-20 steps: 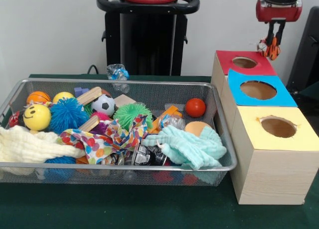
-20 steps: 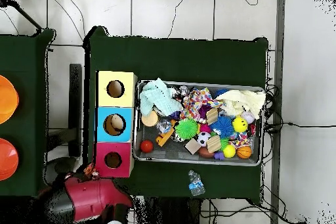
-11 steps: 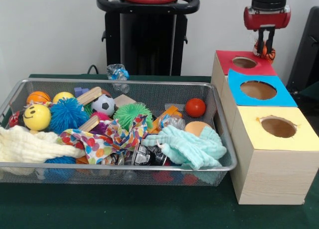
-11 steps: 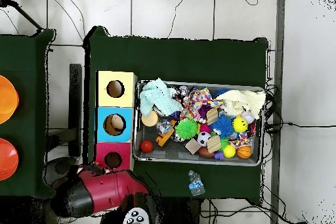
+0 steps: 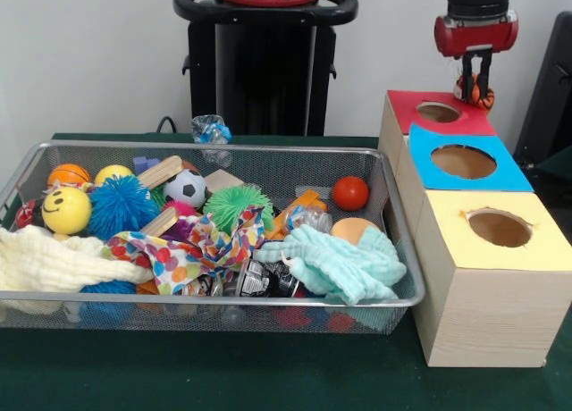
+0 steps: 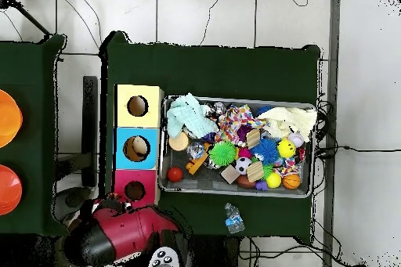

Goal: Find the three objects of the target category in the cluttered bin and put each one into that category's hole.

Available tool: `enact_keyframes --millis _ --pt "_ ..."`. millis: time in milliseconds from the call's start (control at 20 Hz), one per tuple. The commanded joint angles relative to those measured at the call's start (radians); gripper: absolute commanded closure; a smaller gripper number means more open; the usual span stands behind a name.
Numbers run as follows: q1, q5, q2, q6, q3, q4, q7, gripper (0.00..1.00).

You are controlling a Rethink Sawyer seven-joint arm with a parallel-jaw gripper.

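Observation:
My gripper (image 5: 475, 87) hangs over the far right edge of the red-topped box, just behind its hole (image 5: 438, 112). It is shut on a small orange, black and white striped toy (image 5: 483, 96), which shows between and beside the fingers. The wire bin (image 5: 206, 297) on the left holds a red ball (image 5: 350, 193), a soccer ball (image 5: 185, 187), a yellow smiley ball (image 5: 65, 210), a small basketball (image 5: 68, 173) and blue (image 5: 121, 205) and green (image 5: 234, 203) spiky balls. In the overhead view the red arm (image 6: 121, 229) covers the gripper beside the red box (image 6: 135, 191).
A blue-topped hole (image 5: 463, 161) and a yellow-topped hole (image 5: 499, 227) follow the red one toward the front. Cloths, one mint (image 5: 344, 264), one cream (image 5: 49, 261), one patterned (image 5: 192, 248), lie over the bin's front. A crumpled plastic bottle (image 5: 211, 130) lies behind the bin.
The gripper has carried the striped toy leftward from beyond the box's right side to the red top's edge. The bin's contents have not moved.

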Motion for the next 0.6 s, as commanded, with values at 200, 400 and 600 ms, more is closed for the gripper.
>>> enact_keyframes --millis 200,400,600 --pt "0.0 -0.019 -0.076 0.096 0.066 0.12 0.071 1.0" --pt "0.015 0.058 -0.213 0.232 0.084 0.149 0.074 1.0" --pt "0.03 0.107 -0.281 0.312 0.086 0.153 0.081 1.0"
